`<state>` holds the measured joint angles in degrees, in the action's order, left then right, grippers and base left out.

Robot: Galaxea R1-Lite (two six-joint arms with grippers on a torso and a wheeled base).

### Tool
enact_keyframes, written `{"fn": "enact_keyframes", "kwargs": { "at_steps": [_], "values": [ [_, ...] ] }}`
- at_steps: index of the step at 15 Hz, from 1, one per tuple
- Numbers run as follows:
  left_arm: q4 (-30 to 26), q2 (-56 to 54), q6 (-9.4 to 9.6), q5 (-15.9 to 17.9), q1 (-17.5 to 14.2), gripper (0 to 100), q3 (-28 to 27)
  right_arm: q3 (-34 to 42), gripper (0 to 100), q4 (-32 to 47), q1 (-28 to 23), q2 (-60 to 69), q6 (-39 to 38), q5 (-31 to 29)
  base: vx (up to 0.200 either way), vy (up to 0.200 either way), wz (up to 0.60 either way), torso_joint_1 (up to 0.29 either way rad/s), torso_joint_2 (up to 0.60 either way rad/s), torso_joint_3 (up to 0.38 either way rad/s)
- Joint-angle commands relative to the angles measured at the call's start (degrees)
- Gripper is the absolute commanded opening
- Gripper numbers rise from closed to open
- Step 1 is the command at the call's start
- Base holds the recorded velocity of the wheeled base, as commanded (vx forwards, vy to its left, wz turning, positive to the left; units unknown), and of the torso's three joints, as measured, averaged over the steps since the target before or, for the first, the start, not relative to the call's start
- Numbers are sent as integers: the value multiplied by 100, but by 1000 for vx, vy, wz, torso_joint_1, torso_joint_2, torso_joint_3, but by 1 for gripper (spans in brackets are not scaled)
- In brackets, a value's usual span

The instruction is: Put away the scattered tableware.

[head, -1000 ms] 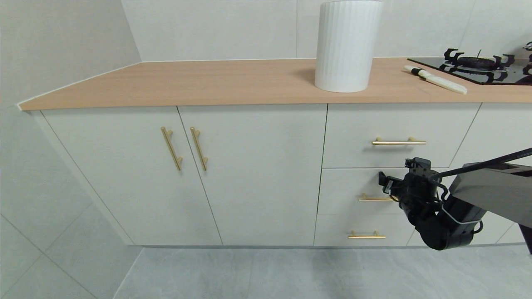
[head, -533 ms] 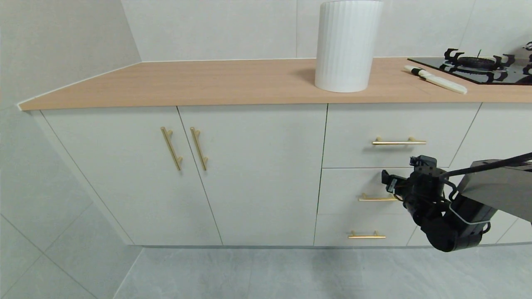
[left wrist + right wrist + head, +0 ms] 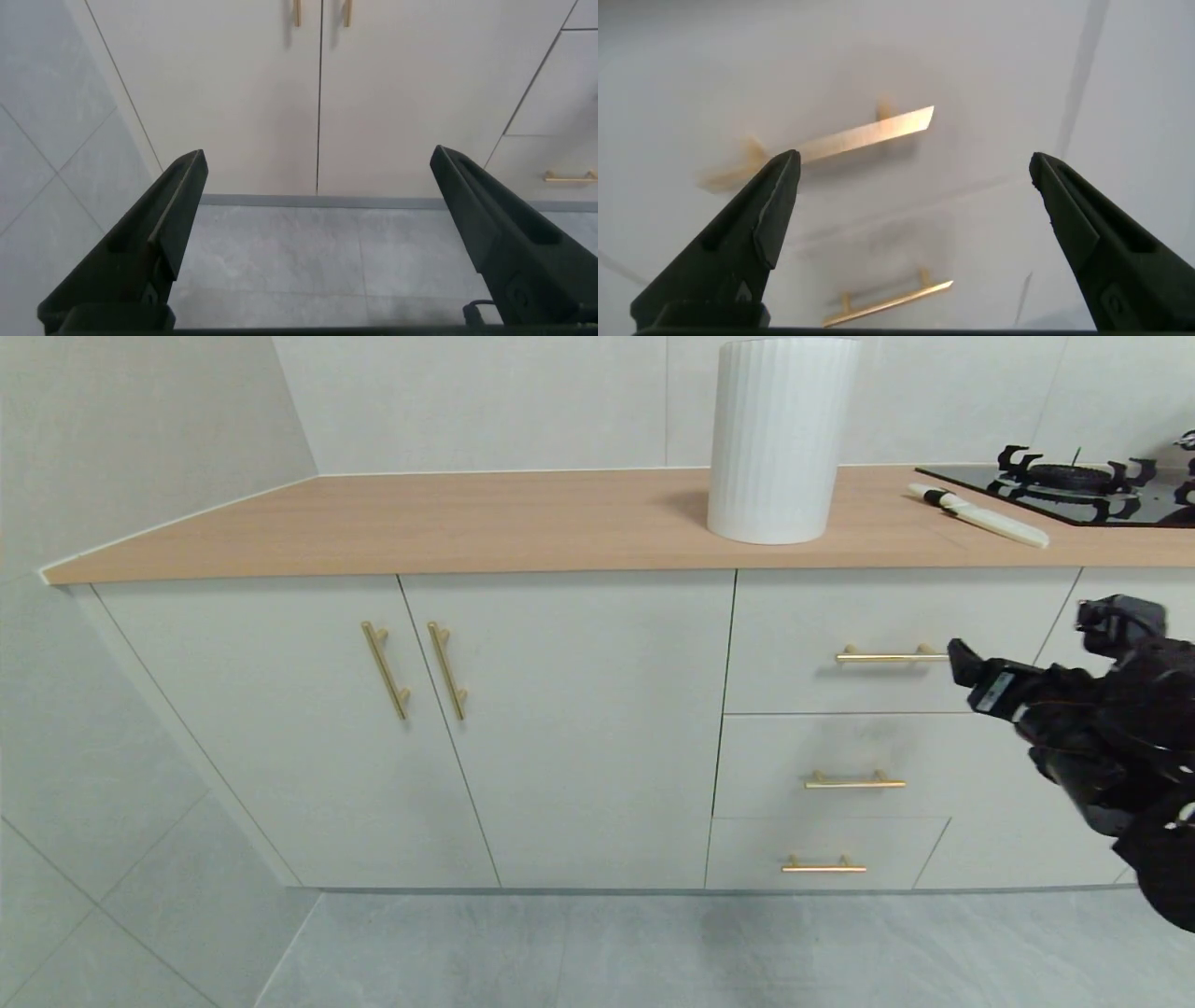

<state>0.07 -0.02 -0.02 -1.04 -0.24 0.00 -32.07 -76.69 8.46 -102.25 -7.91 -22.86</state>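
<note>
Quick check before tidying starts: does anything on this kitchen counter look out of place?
Only the knife lies loose and slanted on the countertop beside the hob. The white ribbed canister stands upright, and the cabinet doors and drawers are shut.

Closed drawer fronts [image 3: 803,747] facing right end effector [image 3: 1022,633], open floor [image 3: 597,952] below

Countertop [image 3: 420,523]: light tan, fine wood grain. Container [image 3: 780,439]: white, with vertical ribbing all round. Knife [image 3: 980,515]: cream, with a black band near the handle end. Hob [image 3: 1074,490]: glossy black, with black grates. Cabinet fronts [image 3: 560,728]: plain pale grey-white. Handles [image 3: 894,656]: brass-gold. Wall tiles [image 3: 467,401]: pale grey, thin light joints. Floor [image 3: 653,952]: mid grey tiles, faintly mottled. Right gripper [image 3: 1022,633]: black. Left gripper [image 3: 318,161]: black.
</note>
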Motion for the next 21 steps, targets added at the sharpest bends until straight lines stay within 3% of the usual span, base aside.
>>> {"fn": "enact_keyframes", "kwargs": {
  "at_steps": [1, 4, 7, 10, 11, 12, 14, 18, 19, 21],
  "values": [
    [1, 2, 2, -2, -2, 100, 0, 1406, 100, 102, -11, 2509, 721, -26, 0, 0, 0, 0, 0, 0],
    [1, 2, 2, -2, -2, 100, 0, 2531, 100, 251, -46, 4056, 1389, -52, 0, 0, 0, 0, 0, 0],
    [1, 2, -6, -2, -2, 100, 0, 3163, 100, 1341, -319, 5761, 1740, -298, 0, 0, 0, 0, 0, 0],
    [1, 2, 2, -2, -2, 100, 0, 2970, 100, 3969, -327, 8230, 2153, -307, 0, 0, 0, 0, 0, 0],
    [1, 2, 2, -2, -2, 100, 0, 2882, 100, 4487, -336, 8591, 2153, -307, 0, 0, 0, 0, 0, 0],
    [1, 2, -6, -2, -2, 100, 0, 2504, 100, 6175, -336, 9681, 2153, -307, 0, 0, 0, 0, 0, 0],
    [1, 2, -6, -2, -2, 100, 0, 2443, 100, 6439, -512, 9716, 1986, -377, 0, 0, 0, 0, 0, 0],
    [1, 2, -6, -2, -2, 100, 0, 3207, 100, 6430, -837, 10225, 2048, -272, 0, 0, 0, 0, 0, 0],
    [1, 2, -6, -2, -2, 100, 0, 3207, 100, 6579, -837, 10225, 1846, -70, 0, 0, 0, 0, 0, 0],
    [1, 2, -6, -2, -2, 100, 0, 3207, 100, 6975, -837, 10225, 1494, 1257, 0, 0, 0, 0, 0, 0]
  ]
}}
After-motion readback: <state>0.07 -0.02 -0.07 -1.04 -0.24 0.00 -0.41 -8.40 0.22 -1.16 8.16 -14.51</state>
